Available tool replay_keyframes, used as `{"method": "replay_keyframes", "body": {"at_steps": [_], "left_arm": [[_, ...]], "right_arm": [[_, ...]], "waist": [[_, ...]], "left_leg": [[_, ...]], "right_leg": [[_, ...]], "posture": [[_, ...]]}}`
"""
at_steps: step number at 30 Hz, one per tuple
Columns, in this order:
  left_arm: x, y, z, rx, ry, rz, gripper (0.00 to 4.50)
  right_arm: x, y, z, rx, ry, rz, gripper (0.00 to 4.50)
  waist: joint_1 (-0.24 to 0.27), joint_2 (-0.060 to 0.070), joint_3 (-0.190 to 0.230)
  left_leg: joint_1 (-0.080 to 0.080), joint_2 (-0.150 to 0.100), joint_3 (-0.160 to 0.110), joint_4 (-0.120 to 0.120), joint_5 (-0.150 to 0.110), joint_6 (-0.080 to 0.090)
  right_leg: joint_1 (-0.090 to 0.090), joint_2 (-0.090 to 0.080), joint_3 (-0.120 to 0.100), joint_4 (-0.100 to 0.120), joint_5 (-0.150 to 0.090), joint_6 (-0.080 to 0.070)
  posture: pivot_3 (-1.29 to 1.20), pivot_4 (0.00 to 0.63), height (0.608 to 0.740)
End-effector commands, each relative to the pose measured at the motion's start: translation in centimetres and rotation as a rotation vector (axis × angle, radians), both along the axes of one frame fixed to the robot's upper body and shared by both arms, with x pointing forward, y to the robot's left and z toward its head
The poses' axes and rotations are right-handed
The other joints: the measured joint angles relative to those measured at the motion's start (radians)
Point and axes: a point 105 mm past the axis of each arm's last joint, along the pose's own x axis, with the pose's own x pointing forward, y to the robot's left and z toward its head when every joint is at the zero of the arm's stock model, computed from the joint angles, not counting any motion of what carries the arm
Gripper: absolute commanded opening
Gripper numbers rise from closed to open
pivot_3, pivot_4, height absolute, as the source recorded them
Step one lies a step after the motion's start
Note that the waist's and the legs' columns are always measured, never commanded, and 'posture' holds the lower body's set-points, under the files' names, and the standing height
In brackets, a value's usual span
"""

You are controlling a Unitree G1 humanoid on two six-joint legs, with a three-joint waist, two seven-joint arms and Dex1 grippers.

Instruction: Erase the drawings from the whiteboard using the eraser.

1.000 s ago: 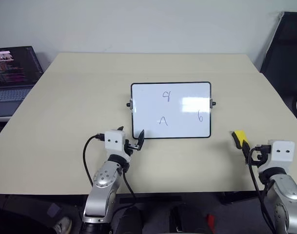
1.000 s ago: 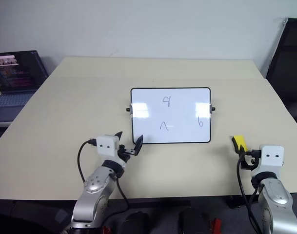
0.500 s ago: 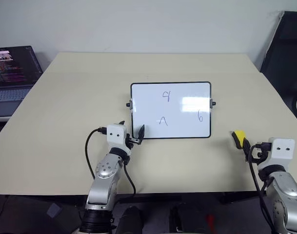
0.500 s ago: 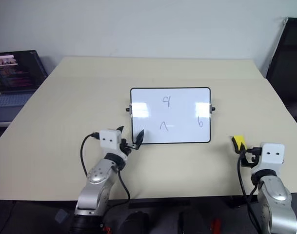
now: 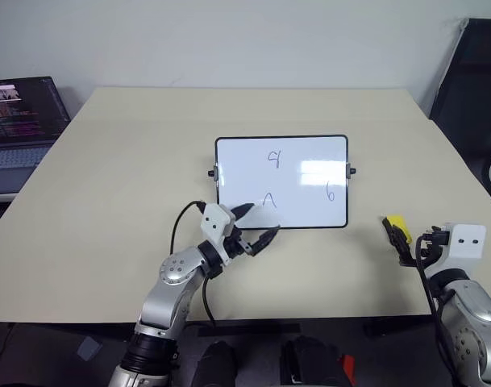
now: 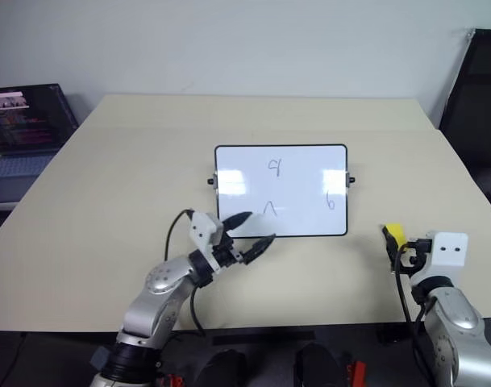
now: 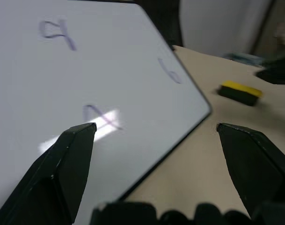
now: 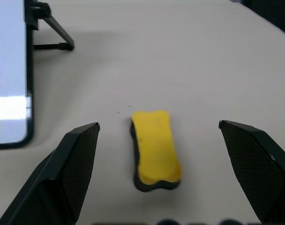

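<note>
The whiteboard (image 5: 293,173) stands propped near the middle of the table, with the drawings on it: a "9" (image 5: 275,157), an "A" (image 5: 268,199) and a "6" (image 5: 331,192). The yellow eraser (image 8: 155,147) lies flat on the table to the right of the board. My right gripper (image 8: 157,125) is open just behind the eraser, which lies ahead in line with the gap and is not gripped. My left gripper (image 5: 257,226) is open and empty, angled to the right in front of the board's near left corner, below the "A".
The beige table (image 5: 132,161) has wide bare room around the board. An open laptop (image 5: 19,121) sits off its far left corner. A black chair (image 5: 471,81) stands at the far right. The board's stand leg (image 8: 53,33) sticks out behind it.
My left gripper has swung to the right and turned, from beside the board's left corner to pointing along its near edge. The right gripper has barely shifted behind the eraser.
</note>
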Motion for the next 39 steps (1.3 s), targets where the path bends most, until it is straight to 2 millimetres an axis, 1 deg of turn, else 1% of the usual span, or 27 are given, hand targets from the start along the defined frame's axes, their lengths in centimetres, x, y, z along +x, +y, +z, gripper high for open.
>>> {"method": "replay_keyframes", "body": {"at_steps": [1,4,8,10,11,14,18,23,30,39], "left_arm": [[-0.9,-1.2,-0.2,0.051,-0.025,-0.167,4.50],[-0.6,-1.5,-0.6,0.085,-0.021,-0.222,4.50],[0.1,-2.1,-0.1,0.103,-0.042,-0.286,4.50],[0.3,-2.3,-0.2,0.125,-0.055,-0.301,4.50],[0.3,-2.3,-0.3,0.137,-0.058,-0.311,4.50],[0.2,-2.6,-0.6,0.163,-0.062,-0.345,4.50],[0.3,-3.5,-0.2,0.158,-0.077,-0.367,4.50],[0.0,-4.2,-0.2,0.168,-0.080,-0.407,4.50],[0.1,-4.2,-0.1,0.179,-0.090,-0.420,4.50],[0.3,-3.8,-0.2,0.202,-0.107,-0.405,4.50]], "right_arm": [[0.4,0.2,1.3,-0.019,0.000,0.037,4.47],[0.9,0.0,1.0,-0.022,0.023,0.033,4.47],[1.4,-0.4,0.2,-0.032,0.062,0.039,4.47],[1.6,-0.5,-0.1,-0.020,0.073,0.045,4.47],[1.7,-0.6,-0.2,-0.016,0.076,0.045,4.47],[2.1,-1.2,-0.5,0.004,0.087,0.028,4.47],[2.7,-2.0,-0.8,0.004,0.097,0.003,4.47],[3.2,-2.8,-1.0,0.066,0.106,-0.044,4.47],[3.4,-2.9,-0.9,0.086,0.111,-0.048,4.47],[3.5,-2.0,-1.4,0.118,0.135,-0.018,4.47]], "waist": [[0.000,0.000,0.000],[0.000,0.000,0.000],[0.000,0.000,0.000],[0.001,0.000,0.000],[0.001,0.000,0.000],[-0.001,0.000,0.000],[-0.001,0.000,0.000],[-0.001,0.000,0.000],[-0.001,0.001,0.000],[-0.001,0.001,0.000]], "left_leg": [[0.000,0.000,0.000,0.000,0.000,0.000],[0.000,0.000,0.000,0.000,0.000,0.000],[-0.001,0.000,0.000,0.001,0.000,0.000],[-0.001,0.000,0.000,0.000,0.000,0.000],[-0.001,0.000,0.000,0.000,0.000,0.000],[-0.001,0.000,0.000,0.000,0.000,0.000],[-0.001,0.000,0.000,0.000,0.000,0.001],[-0.001,0.000,0.000,0.001,0.000,0.001],[-0.001,0.000,0.000,0.001,0.000,0.001],[-0.001,0.000,0.000,0.001,0.000,0.001]], "right_leg": [[0.000,0.000,0.000,0.000,0.000,0.000],[0.000,0.000,0.000,0.000,0.000,0.000],[0.000,0.000,-0.001,0.000,0.000,0.001],[0.000,0.001,0.000,0.000,0.001,0.002],[0.000,0.001,0.000,0.000,0.002,0.004],[-0.001,0.001,0.000,0.000,0.003,0.005],[-0.001,0.001,0.000,0.000,0.003,0.005],[-0.001,0.001,0.000,0.000,0.003,0.005],[-0.001,0.002,0.000,0.001,0.003,0.005],[-0.001,0.002,0.000,0.001,0.003,0.005]], "posture": [[0.00,0.150,0.740],[0.00,0.150,0.740],[0.00,0.150,0.740],[0.00,0.150,0.740],[0.00,0.150,0.740],[0.00,0.150,0.740],[0.00,0.150,0.740],[0.00,0.150,0.740],[0.00,0.150,0.740],[0.00,0.150,0.740]]}}
